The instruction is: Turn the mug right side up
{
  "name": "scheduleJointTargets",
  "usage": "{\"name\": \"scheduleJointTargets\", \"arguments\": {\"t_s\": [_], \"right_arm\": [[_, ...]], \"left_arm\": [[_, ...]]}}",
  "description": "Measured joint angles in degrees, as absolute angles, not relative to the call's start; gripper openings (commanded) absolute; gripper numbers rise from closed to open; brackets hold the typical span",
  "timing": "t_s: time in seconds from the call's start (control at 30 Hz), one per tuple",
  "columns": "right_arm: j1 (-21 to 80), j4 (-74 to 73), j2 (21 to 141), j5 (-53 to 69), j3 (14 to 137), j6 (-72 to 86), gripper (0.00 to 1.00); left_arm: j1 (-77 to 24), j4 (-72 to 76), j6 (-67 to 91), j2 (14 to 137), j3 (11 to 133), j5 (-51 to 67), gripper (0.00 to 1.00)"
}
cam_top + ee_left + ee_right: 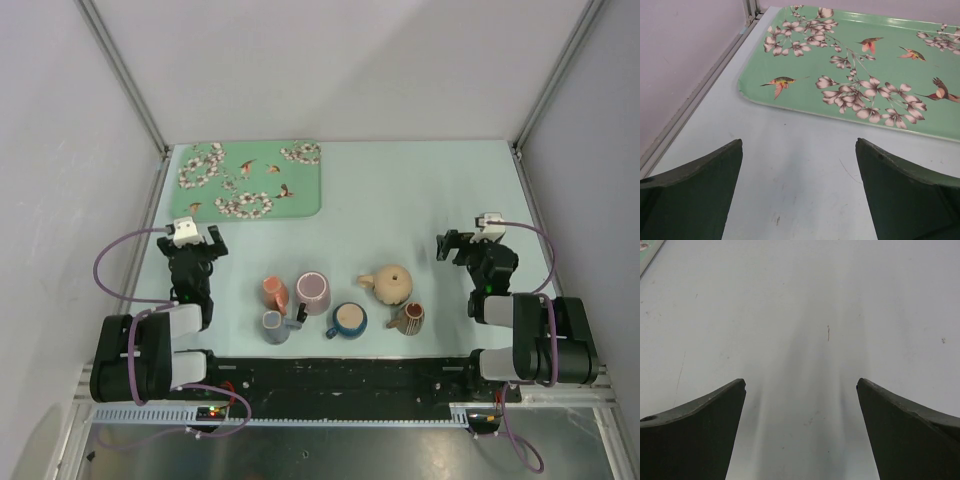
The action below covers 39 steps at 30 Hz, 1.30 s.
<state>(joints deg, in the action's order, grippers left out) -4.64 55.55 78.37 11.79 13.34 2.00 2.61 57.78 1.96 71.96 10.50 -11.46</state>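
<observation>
Several mugs stand in a cluster near the table's front edge, seen only in the top view. They include a salmon mug, a pink mug, a blue mug with its cream inside facing up, and a round tan mug with a closed top. Which mug is bottom-up I cannot tell for sure. My left gripper hovers left of the cluster, open and empty. Right of the cluster, my right gripper is also open with only bare table between its fingers.
A green tray with flowers and birds lies at the back left, just ahead of the left gripper. A grey-blue mug and a brown striped mug sit nearest the arm bases. Walls enclose the table on three sides.
</observation>
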Motion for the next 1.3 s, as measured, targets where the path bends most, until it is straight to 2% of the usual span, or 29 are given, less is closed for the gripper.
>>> {"name": "scheduleJointTargets", "arguments": {"t_s": [0.2, 0.43, 0.53, 0.73, 0.93, 1.03, 1.17, 1.3], "right_arm": [[-5.5, 53.6, 75.5, 11.2, 13.2, 3.3, 1.00], [-6.0, 43.2, 55.7, 12.5, 13.5, 6.0, 1.00], [-6.1, 38.2, 49.3, 16.0, 15.0, 7.3, 1.00], [-5.2, 27.0, 44.1, 23.8, 21.1, 8.7, 1.00], [-1.8, 13.3, 42.3, 29.1, 28.6, 8.3, 1.00], [-1.5, 6.4, 42.5, 30.0, 32.6, 8.6, 1.00], [-3.4, -2.3, 43.7, 29.3, 37.1, 10.8, 1.00], [-6.2, -9.8, 45.4, 27.2, 38.9, 12.7, 1.00]], "left_arm": [[2.6, 57.8, 2.0, 72.0, 10.5, -11.5, 0.98], [2.6, 53.9, 1.7, 71.6, 12.0, -10.5, 0.98], [2.6, 40.7, 0.7, 71.4, 20.5, -8.1, 0.98], [1.5, 11.7, -6.0, 72.7, 49.1, 8.6, 0.98], [-12.8, -16.5, -19.8, 75.1, 68.2, 24.0, 0.98], [-20.7, -26.7, -25.1, 78.1, 73.8, 30.7, 0.91], [-30.1, -34.2, -29.1, 84.8, 79.8, 34.7, 0.83], [-39.2, -36.4, -31.7, 92.6, 82.1, 37.1, 0.83]]}}
